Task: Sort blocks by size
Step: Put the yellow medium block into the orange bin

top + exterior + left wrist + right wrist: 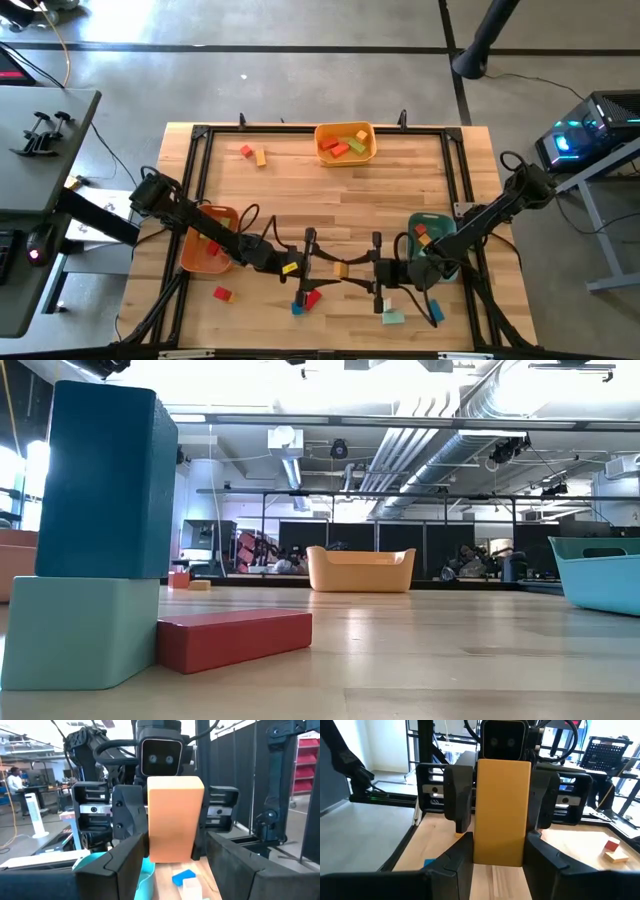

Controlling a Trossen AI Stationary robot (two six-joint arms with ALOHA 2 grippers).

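Both arms reach in high over the near half of the table (330,200) and meet nose to nose at its middle. The left gripper (318,262) and the right gripper (368,270) face each other across one orange block (341,269), but only the right one has its fingers partly closed on an end of it, so the block hangs between them off the wood. From the block, an orange tray (207,240) lies at nine o'clock under the left arm, a teal tray (436,245) at three o'clock under the right arm, and a yellow tray (346,143) at twelve o'clock by the far edge. Loose blocks crowd the near edge at six o'clock: a red one (312,298), a pale teal one (393,317). The wide middle stretch towards the far side lies open.
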